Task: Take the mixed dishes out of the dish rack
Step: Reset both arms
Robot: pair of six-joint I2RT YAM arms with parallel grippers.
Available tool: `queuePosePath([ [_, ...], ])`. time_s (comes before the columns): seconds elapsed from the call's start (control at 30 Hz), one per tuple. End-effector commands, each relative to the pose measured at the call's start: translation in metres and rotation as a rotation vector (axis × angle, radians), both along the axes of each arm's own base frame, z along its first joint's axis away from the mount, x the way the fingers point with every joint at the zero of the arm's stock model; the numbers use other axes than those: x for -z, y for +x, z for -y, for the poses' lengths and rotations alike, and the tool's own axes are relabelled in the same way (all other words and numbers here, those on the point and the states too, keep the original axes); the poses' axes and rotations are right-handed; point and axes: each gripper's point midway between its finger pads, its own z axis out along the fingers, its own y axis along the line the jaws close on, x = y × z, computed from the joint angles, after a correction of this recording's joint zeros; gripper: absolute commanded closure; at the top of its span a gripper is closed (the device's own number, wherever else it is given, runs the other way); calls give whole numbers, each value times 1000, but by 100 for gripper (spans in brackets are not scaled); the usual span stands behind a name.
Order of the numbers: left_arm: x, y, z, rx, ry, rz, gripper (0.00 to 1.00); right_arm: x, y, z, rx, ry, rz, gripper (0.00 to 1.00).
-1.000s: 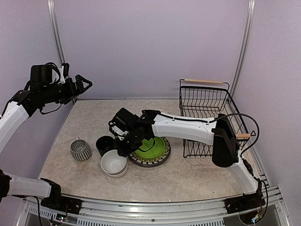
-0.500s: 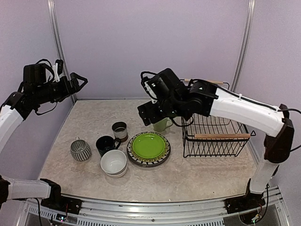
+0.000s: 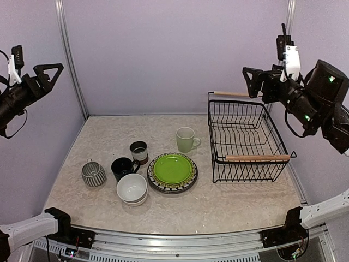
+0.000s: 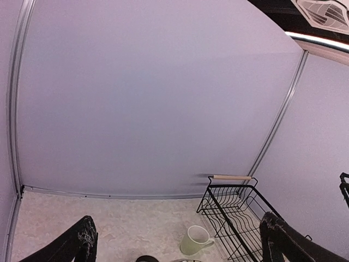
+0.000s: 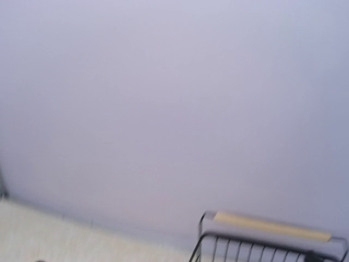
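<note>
Since the right arm [image 3: 322,93] lifted away from the white bowls, left fingers [image 4: 82,243] spread, right fingers [image 3: 252,77] unclear

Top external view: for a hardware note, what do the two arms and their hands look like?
The left arm and right arm have white shells with black joints. Each wrist is a black block carrying a white bracket. The left hand and right hand are black with angular fingers. A thin black cable loops by the right wrist, where green lights glow.
</note>
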Motion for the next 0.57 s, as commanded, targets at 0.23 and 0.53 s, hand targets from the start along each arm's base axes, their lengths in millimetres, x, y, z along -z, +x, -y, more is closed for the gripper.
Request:
queuePosePath([
  [0.23, -14, 4, -4, -36, 53, 28, 1, -50, -17, 68, 179, 30, 153, 0],
  [0.53, -8, 14, 10, 35, -6, -7, 1, -35, -9, 72, 256, 32, 69, 0],
])
